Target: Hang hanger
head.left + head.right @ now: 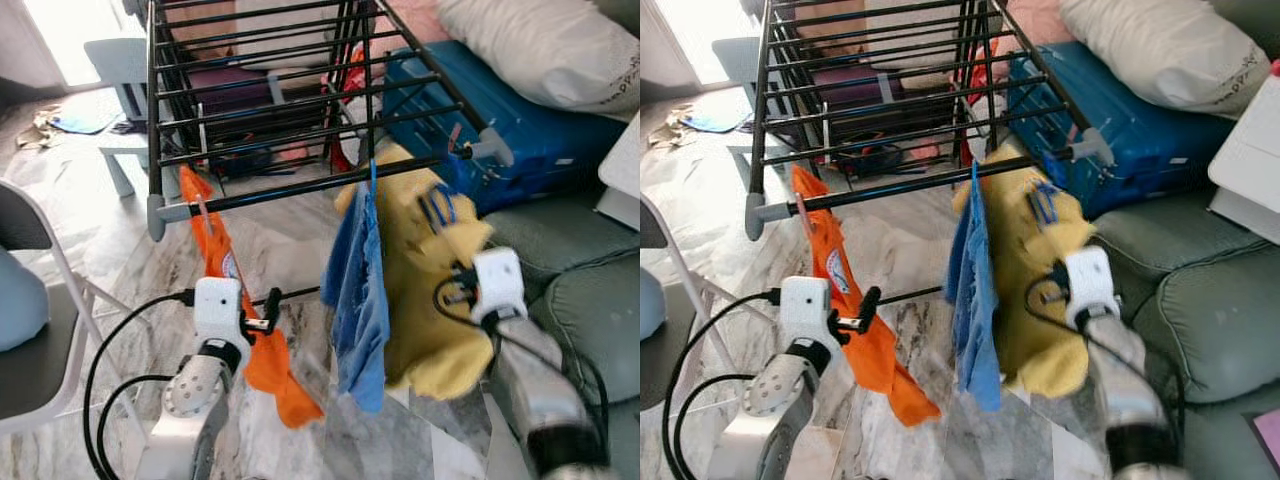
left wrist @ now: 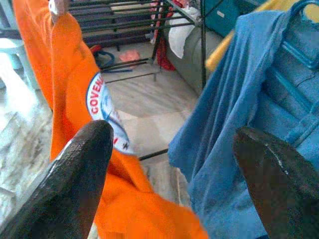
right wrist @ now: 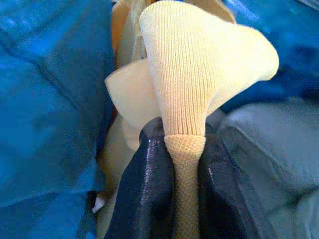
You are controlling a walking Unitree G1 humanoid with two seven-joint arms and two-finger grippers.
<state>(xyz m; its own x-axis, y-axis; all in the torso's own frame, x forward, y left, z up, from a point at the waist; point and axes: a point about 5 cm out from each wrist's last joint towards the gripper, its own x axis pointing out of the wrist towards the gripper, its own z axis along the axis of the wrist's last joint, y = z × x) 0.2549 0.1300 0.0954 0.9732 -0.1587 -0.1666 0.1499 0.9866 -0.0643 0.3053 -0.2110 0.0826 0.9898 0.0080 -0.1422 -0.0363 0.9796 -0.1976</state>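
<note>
A black drying rack [image 1: 300, 190] stands before me. From its front rail hang an orange garment [image 1: 215, 250] at the left and a blue garment [image 1: 360, 300] in the middle. To the right of the blue one is a yellow garment [image 1: 425, 330] with a blue hanger [image 1: 437, 208] at its top, close under the rail's right end. My left gripper [image 2: 174, 149] is open, its fingers [image 2: 82, 164] wide apart, low between the orange and blue garments. My right gripper [image 3: 184, 144] is shut on a fold of the yellow garment [image 3: 199, 64].
A blue suitcase [image 1: 530, 120] with a white pillow [image 1: 540, 40] on it lies behind the rack's right end. A grey-green sofa [image 1: 590, 300] is at the right and a folding chair [image 1: 40, 300] at the left. A pale stool [image 1: 125, 70] stands at the back left on marble floor.
</note>
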